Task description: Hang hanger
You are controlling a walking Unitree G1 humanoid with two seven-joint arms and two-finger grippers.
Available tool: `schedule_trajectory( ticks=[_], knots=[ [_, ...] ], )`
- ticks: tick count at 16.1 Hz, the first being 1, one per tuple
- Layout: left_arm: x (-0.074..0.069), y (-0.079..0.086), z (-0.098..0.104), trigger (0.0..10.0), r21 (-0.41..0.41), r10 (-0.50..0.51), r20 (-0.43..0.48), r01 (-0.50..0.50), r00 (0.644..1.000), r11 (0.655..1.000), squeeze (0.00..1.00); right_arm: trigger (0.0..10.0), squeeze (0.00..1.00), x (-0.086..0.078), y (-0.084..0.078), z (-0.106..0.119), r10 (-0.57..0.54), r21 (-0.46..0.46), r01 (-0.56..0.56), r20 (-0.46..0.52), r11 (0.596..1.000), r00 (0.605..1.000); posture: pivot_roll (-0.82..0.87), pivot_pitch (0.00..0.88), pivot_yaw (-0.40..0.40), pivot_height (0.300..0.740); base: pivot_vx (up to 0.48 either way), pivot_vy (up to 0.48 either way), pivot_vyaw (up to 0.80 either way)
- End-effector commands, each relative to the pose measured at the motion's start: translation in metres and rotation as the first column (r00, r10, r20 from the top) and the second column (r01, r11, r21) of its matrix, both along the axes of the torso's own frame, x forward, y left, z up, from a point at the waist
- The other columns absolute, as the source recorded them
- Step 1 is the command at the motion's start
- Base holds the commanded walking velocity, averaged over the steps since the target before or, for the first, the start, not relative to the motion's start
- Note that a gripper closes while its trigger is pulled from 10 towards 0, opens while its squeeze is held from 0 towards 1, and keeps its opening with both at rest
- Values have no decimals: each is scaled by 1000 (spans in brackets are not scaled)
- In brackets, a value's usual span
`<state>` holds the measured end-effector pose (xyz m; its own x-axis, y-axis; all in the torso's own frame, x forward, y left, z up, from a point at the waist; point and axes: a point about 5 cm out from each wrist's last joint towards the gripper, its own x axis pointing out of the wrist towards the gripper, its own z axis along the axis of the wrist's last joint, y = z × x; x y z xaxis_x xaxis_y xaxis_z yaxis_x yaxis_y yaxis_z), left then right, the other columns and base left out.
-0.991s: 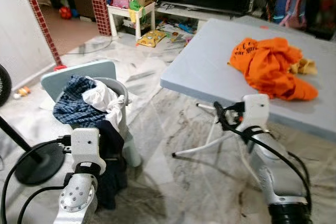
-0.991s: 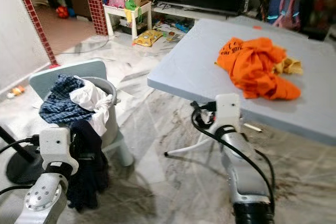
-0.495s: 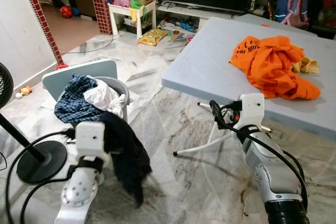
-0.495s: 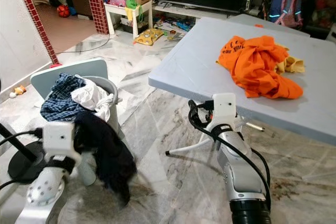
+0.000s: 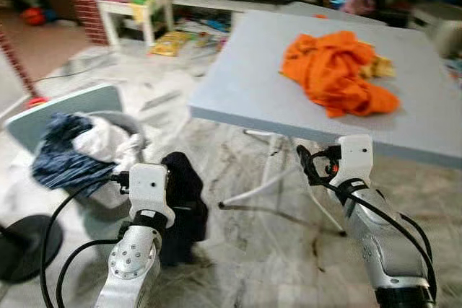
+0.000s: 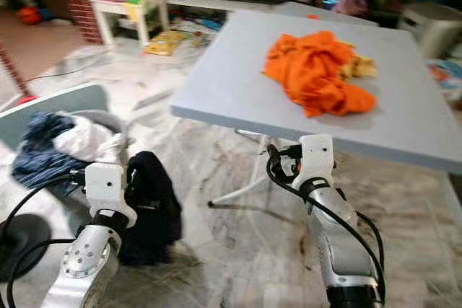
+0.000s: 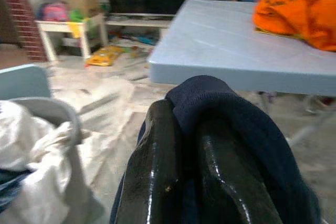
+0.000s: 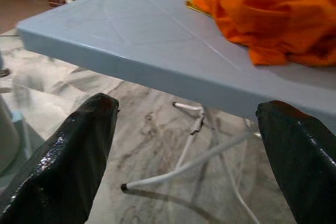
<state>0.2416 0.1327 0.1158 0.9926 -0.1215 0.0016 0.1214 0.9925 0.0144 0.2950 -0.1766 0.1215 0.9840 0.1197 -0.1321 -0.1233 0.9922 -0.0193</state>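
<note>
Orange shirt (image 5: 333,70), navy garment (image 5: 182,203) (pale-blue table (image 5: 245,84)), blk fingers (image 8: 68,156)

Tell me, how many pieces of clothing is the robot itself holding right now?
1: a dark garment clamped in the left gripper, hanging beside the laundry basket. The right gripper is open with nothing in it, below the table's edge.

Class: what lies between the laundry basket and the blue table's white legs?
Bare marble floor, apart from the dark garment hanging from the left gripper beside the laundry basket; the table legs show in the left eye view.
</note>
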Motion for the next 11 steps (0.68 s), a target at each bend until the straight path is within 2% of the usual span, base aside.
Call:
schedule_trajectory(
  ticks=[1, 8, 11],
  knots=[
    [1, -2, 2, 10000, 2, -26, 4, 26, 1000, 1000, 0, 10000, 0, -2, -1, 3, -5, 4, 5, 6, 1000, 1000, -91, 28, -16, 740, 0, 244, -800],
    [11, -6, 3, 10000, -9, -64, -19, 64, 998, 998, 0, 10000, 0, -3, 12, -5, -34, 46, 34, -3, 998, 999, -94, 35, 30, 740, 0, 277, -800],
    [15, -5, 4, 10000, -15, -61, -24, 61, 998, 998, 0, 10000, 0, -3, 10, -5, -44, 46, 44, -2, 998, 999, -99, 31, 31, 740, 0, 300, -800]
  ],
)
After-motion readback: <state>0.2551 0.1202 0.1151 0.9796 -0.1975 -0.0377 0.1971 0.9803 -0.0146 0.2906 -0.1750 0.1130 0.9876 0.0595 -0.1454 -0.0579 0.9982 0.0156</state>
